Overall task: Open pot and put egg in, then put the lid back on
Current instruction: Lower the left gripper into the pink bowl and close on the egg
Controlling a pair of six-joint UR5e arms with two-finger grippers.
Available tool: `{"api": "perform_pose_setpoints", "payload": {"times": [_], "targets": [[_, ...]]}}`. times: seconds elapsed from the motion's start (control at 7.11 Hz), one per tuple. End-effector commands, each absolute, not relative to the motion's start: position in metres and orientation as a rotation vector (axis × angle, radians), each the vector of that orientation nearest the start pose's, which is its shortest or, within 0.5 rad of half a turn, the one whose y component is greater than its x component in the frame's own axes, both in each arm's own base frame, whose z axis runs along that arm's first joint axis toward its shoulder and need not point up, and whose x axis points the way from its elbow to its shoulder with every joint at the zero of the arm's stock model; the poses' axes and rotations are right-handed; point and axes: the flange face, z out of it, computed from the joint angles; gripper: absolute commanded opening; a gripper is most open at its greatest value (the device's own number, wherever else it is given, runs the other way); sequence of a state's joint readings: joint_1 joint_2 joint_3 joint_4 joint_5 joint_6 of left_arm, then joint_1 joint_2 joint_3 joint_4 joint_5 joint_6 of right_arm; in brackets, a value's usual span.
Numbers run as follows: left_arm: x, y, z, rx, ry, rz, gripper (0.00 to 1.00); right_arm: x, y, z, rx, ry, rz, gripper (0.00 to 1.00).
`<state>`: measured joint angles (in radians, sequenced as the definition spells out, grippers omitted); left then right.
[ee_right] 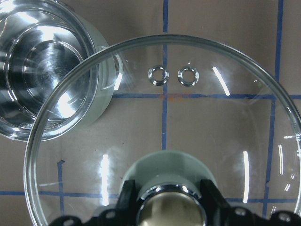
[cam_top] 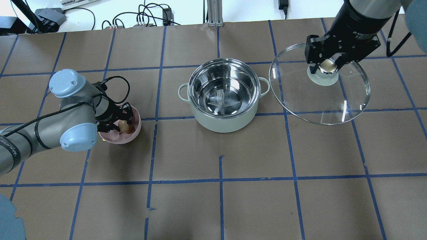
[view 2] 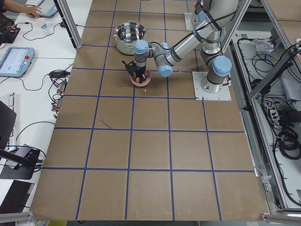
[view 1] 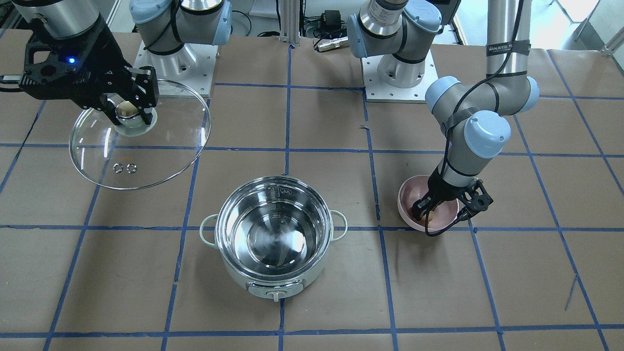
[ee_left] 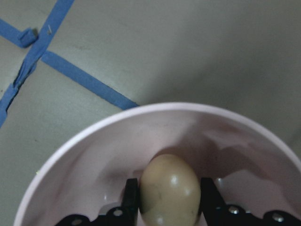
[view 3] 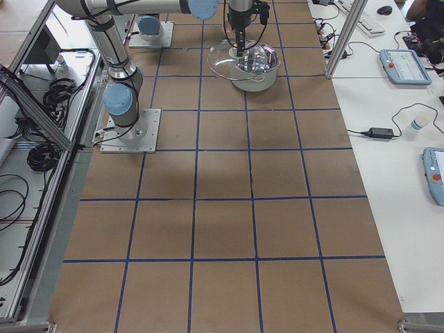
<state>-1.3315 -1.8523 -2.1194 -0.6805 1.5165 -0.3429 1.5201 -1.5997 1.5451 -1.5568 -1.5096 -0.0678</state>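
Over brown table (cam_top: 253,156), clamped lid (cam_top: 333,100) with right gripper (cam_top: 328,65), pinched egg (ee_left: 169,190) in bowl (cam_top: 131,137) with left gripper (cam_top: 123,126); needed next, likely: gentle lift to pot (cam_top: 227,123).

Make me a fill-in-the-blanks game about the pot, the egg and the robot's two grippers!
The right gripper holds the lid off to the side, so the pot is ____.
The egg lies in a ____ bowl.
The left gripper has one finger on each side of the ____.
Missing words: open, pink, egg.
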Motion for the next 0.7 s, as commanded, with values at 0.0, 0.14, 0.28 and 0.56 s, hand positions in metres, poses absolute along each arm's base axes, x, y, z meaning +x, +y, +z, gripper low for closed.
{"api": "perform_pose_setpoints", "payload": {"times": [0.0, 0.14, 0.28, 0.56], "targets": [[-0.018, -0.51, 0.195, -0.903, 3.062, -0.116, 0.09, 0.116, -0.49, 0.513, -0.03, 3.077, -0.072, 0.03], [-0.018, -0.51, 0.204, -0.907, 3.061, -0.135, 0.08, 0.116, -0.491, 0.514, -0.031, 3.076, -0.074, 0.03], [-0.018, -0.51, 0.209, -0.907, 3.06, -0.138, 0.08, 0.117, -0.491, 0.514, -0.031, 3.067, -0.075, 0.03], [-0.019, -0.519, 0.247, -0.913, 3.061, -0.108, 0.08, 0.117, -0.491, 0.514, -0.029, 3.065, -0.077, 0.03]]}}
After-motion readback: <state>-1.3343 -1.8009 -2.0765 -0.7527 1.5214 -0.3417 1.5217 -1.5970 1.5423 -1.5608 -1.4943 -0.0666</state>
